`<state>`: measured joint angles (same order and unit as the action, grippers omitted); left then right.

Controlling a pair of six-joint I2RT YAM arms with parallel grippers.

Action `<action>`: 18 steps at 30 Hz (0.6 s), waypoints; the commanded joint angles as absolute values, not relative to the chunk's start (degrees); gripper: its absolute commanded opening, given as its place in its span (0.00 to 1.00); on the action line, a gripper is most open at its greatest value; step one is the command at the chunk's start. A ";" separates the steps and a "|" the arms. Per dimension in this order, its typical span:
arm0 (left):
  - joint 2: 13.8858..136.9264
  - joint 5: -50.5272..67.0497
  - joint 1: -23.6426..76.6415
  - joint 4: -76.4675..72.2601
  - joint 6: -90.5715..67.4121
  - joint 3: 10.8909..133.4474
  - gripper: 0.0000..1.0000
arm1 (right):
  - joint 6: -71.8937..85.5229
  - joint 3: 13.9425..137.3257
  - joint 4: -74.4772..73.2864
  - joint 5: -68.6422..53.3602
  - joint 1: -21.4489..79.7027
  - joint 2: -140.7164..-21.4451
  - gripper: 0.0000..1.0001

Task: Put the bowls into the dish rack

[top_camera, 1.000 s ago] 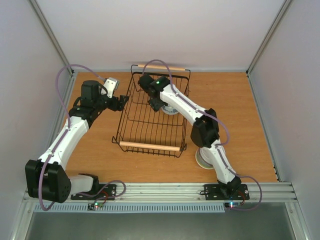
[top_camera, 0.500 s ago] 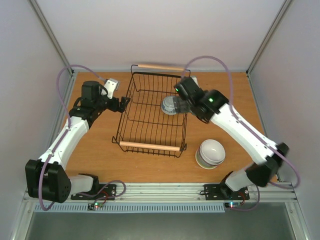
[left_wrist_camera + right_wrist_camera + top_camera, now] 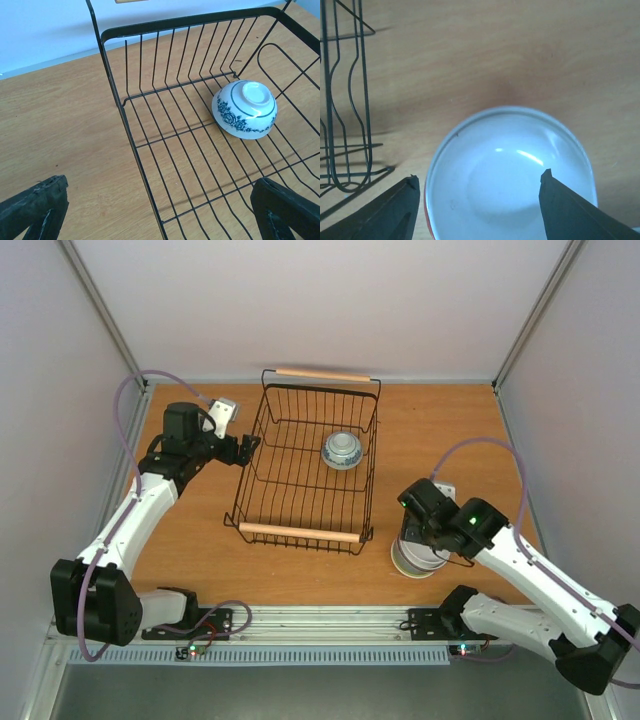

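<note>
Left arm [image 3: 130, 515] stretched up along left side, forearm angled forward, wrist turned to right. Left gripper [image 3: 243, 447] held high and near level, fingers [image 3: 35, 212] spread wide, jaws gaping.

Right arm [image 3: 535, 580] folded tight: elbow swung far out to right near base rail, forearm running back left. Right gripper [image 3: 420, 538] pointing down at a slant, mostly hidden under own wrist in top view. Right wrist camera shows both dark fingers [image 3: 570, 212] well apart, clamping nothing. Green light [image 3: 475, 523] lit on right wrist.

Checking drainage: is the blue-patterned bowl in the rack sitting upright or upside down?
Upside down: the patterned bowl shows its foot ring facing up, resting inside the dish rack.
</note>
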<state>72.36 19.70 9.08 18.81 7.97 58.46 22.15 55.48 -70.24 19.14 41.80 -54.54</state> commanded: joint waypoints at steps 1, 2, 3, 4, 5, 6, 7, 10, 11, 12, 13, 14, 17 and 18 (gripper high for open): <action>72.41 19.48 9.38 18.37 8.26 58.71 0.99 | 28.93 52.82 -70.68 14.22 42.52 -50.36 0.65; 72.49 19.43 9.39 18.36 8.26 58.71 0.99 | 28.53 52.67 -70.35 13.73 42.88 -49.59 0.64; 72.59 19.35 9.40 18.25 8.33 58.71 0.99 | 28.06 52.57 -69.98 13.03 43.13 -48.98 0.64; 72.74 19.34 9.40 18.28 8.35 58.71 0.99 | 27.54 52.65 -69.82 12.37 43.27 -48.57 0.64; 72.84 19.35 9.48 18.28 8.35 58.71 0.99 | 26.94 52.71 -69.60 11.61 43.26 -48.30 0.63; 72.88 19.34 9.49 18.29 8.35 58.69 0.99 | 26.42 52.81 -69.51 10.78 43.28 -48.30 0.63; 72.91 19.26 9.49 18.27 8.35 58.63 0.99 | 25.87 52.97 -69.59 10.20 43.32 -48.40 0.63; 73.02 19.08 9.58 18.26 8.44 58.62 0.99 | 25.27 53.00 -70.02 9.05 43.41 -49.12 0.63; 73.04 19.07 9.58 18.32 8.44 58.62 0.99 | 25.13 52.98 -70.28 8.79 43.41 -49.53 0.63; 73.04 19.03 9.58 18.29 8.44 58.62 0.99 | 25.00 52.80 -70.45 8.53 43.39 -49.86 0.63; 73.02 19.01 9.66 18.27 8.44 58.62 0.99 | 24.85 52.62 -70.62 8.26 43.42 -50.22 0.63; 72.97 19.00 9.66 18.27 8.44 58.61 0.99 | 24.58 52.38 -70.45 8.01 43.35 -50.57 0.62; 73.08 19.16 9.67 18.18 8.59 58.56 0.99 | 23.44 51.43 -68.57 6.47 43.45 -51.53 0.62; 73.12 19.12 9.67 18.19 8.53 58.53 0.99 | 23.19 51.23 -67.80 5.94 43.49 -51.91 0.59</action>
